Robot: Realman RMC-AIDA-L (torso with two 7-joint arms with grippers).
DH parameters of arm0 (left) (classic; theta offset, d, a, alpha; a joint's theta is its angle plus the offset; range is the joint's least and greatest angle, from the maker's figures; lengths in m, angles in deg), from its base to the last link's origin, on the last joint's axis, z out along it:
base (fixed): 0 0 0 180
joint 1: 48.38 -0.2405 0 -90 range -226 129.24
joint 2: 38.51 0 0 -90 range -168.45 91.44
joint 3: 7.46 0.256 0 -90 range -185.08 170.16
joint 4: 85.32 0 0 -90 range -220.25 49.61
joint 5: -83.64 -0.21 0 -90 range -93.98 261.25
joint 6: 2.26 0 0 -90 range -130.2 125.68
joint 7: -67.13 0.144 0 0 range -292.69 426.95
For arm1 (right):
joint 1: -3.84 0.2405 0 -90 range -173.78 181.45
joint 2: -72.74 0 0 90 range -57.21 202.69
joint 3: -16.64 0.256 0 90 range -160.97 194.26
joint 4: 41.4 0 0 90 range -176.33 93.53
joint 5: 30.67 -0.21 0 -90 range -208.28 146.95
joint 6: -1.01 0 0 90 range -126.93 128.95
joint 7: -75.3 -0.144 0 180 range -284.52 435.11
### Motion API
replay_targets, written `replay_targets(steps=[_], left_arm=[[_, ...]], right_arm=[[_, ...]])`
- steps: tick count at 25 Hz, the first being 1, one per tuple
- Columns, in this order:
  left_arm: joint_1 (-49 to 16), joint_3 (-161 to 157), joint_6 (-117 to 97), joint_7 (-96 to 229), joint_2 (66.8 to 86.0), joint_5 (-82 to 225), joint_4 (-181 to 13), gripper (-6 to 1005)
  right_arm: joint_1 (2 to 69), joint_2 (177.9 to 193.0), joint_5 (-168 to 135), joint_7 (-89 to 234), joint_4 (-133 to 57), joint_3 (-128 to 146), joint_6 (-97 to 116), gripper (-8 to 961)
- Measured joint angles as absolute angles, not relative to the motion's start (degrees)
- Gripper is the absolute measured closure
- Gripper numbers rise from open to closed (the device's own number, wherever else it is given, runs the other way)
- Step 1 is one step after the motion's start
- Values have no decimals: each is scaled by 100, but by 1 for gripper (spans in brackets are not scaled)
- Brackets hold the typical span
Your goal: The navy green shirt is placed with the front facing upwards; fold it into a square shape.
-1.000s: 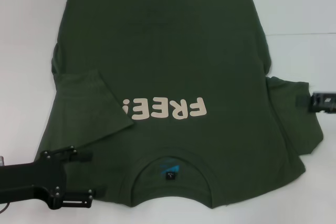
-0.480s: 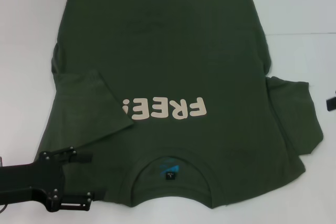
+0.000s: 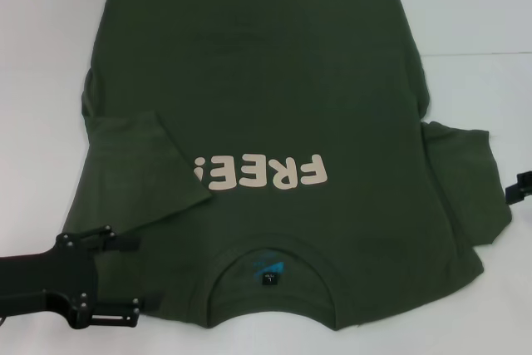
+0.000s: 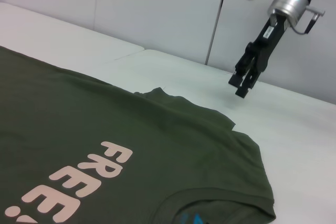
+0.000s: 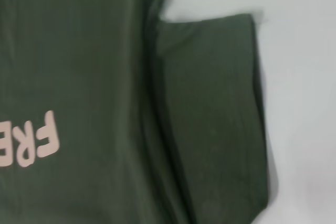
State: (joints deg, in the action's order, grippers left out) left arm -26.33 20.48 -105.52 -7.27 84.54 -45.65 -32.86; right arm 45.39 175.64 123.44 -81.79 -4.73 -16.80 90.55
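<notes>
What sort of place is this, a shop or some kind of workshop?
Probably a robot test room, not a shop. A green shirt lies spread on a plain white table backed by bare white wall panels, with the left gripper and right gripper at its sides.

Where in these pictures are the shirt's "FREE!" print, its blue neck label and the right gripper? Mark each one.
"FREE!" print (image 3: 259, 174), head view: middle of the cream letters on the navy green shirt's chest.
Blue neck label (image 3: 269, 270), head view: inside the collar.
Right gripper (image 4: 240, 84), left wrist view: at the tips of its fingers, above the table.
</notes>
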Motion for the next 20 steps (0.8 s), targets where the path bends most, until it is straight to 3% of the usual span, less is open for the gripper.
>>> replay_targets(steps=[6,20], left_arm=[[-2636,2050,-10464,-700,8470,-4565,-3243,50],[-2642,2049,-10448,-689,8480,-4565,-3243,49]], right_arm=[[4512,17587,12328,-8167,-783,-1681,8642,43],[4548,17932,12320,-8140,-810,-1683,8220,53]])
